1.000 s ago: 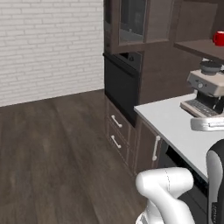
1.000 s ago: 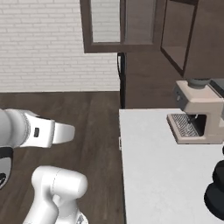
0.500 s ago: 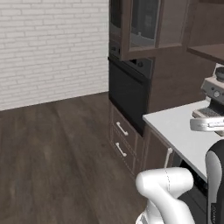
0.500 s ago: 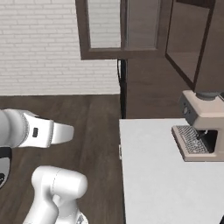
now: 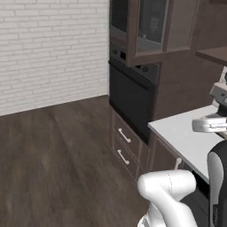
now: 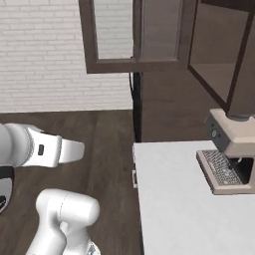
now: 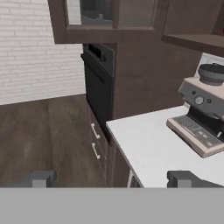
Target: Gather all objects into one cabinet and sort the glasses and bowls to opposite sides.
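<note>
Two dark fingertips [image 7: 41, 178] low in the hand view, spread far apart; gripper [image 7: 113, 179] fully wide, nothing between the jaws, nothing held.

Just beyond and below: white counter [image 7: 148, 144], bare at its near end. Further along it, toward the right, beige espresso machine [image 7: 199, 118] with a dark round top. Left of the counter, brown drawers [image 7: 94, 140] with pale handles, and above them black wall oven [image 7: 98, 87]. Higher up, glass-fronted cabinet doors [image 7: 113, 15]; at upper right, edge of the dark wood cabinet shelf [image 7: 192, 41], cut off by the frame.

Compared with a second ago, whole picture shifted in both base views: oven now near the middle of the left base view, espresso machine slid right to the frame edge. Read as the base driving and turning, not as any object moving. Red cup on the shelf at the left base view's right edge a second ago; shelf edge [image 5: 217, 53] now at that margin, cup's place past it. Bowl's position: cannot tell.

Judged stage: in transit, hand empty and ready, no cup or bowl gathered yet. Open framed cabinet door [image 6: 219, 55] at right in the right base view, above the machine, so access to that cabinet looks free.
</note>
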